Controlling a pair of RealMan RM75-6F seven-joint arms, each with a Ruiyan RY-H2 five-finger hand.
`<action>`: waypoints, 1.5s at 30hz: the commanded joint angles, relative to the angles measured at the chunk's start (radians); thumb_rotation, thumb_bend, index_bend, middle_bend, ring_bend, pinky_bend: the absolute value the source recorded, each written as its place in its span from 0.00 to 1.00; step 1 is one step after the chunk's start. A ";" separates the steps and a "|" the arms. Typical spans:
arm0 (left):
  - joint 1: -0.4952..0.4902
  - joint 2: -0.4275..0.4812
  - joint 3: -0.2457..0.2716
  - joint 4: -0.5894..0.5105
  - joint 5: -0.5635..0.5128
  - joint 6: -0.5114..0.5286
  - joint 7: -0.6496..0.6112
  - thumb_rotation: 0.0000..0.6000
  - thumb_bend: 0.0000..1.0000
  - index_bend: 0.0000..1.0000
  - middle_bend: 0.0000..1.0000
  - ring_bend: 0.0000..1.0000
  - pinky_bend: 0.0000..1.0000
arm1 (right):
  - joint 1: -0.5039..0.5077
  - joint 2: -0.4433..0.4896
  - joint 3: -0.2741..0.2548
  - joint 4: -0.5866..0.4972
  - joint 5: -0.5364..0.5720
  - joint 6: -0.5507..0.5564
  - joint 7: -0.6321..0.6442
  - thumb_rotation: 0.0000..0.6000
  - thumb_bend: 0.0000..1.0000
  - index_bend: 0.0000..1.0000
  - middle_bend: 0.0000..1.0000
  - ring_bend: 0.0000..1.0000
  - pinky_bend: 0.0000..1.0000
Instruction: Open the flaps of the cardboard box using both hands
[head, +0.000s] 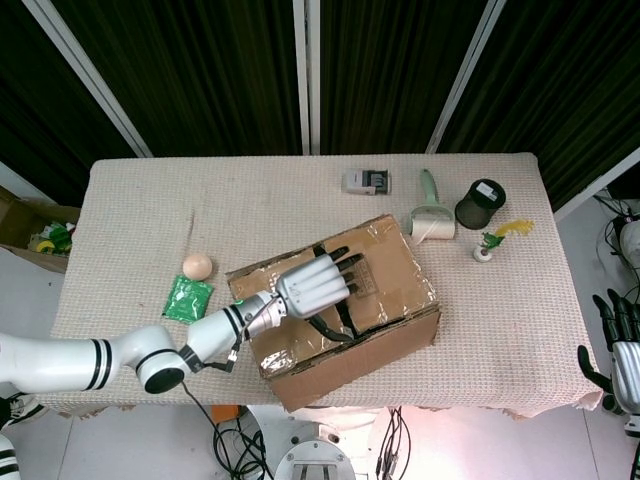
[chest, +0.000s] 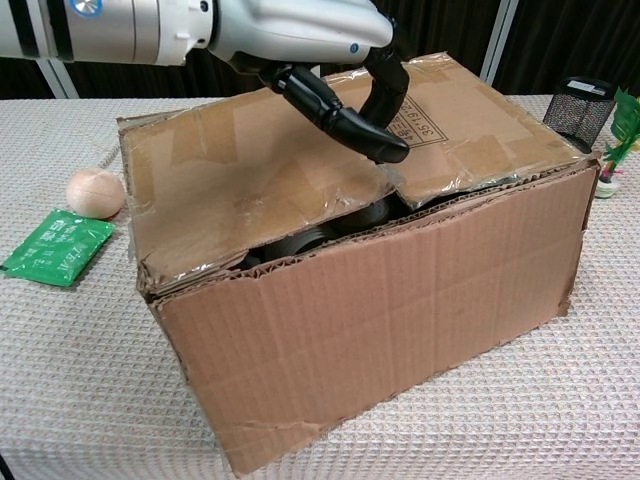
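The cardboard box (head: 345, 320) stands at the table's front middle, its two top flaps down and taped. In the chest view the left flap (chest: 240, 175) and the right flap (chest: 470, 115) meet at a torn seam with a dark gap below it. My left hand (head: 315, 285) lies over the box top, and its dark fingers (chest: 350, 122) are spread and bent down at the seam, touching the flap edges and holding nothing. My right hand (head: 622, 355) hangs off the table's right side, fingers apart and pointing up, well away from the box.
A wooden egg (head: 198, 266) and a green packet (head: 186, 297) lie left of the box. Behind it are a grey device (head: 367, 181), a lint roller (head: 430, 212), a black mesh cup (head: 481, 203) and a small yellow-green toy (head: 495, 240).
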 joint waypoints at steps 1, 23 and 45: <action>-0.008 0.020 0.017 -0.018 -0.038 0.007 0.034 0.00 0.09 0.44 0.42 0.07 0.15 | 0.002 -0.002 -0.002 0.001 -0.002 -0.002 -0.002 1.00 0.39 0.00 0.00 0.00 0.00; -0.011 0.311 0.062 -0.339 -0.257 0.064 0.050 0.00 0.05 0.65 0.59 0.16 0.15 | -0.002 -0.009 0.000 0.000 -0.018 0.024 -0.001 1.00 0.39 0.00 0.00 0.00 0.00; 0.294 0.709 0.029 -0.544 0.068 0.128 -0.467 0.00 0.00 0.52 0.53 0.16 0.15 | 0.005 -0.014 -0.006 -0.030 -0.044 0.035 -0.056 1.00 0.39 0.00 0.00 0.00 0.00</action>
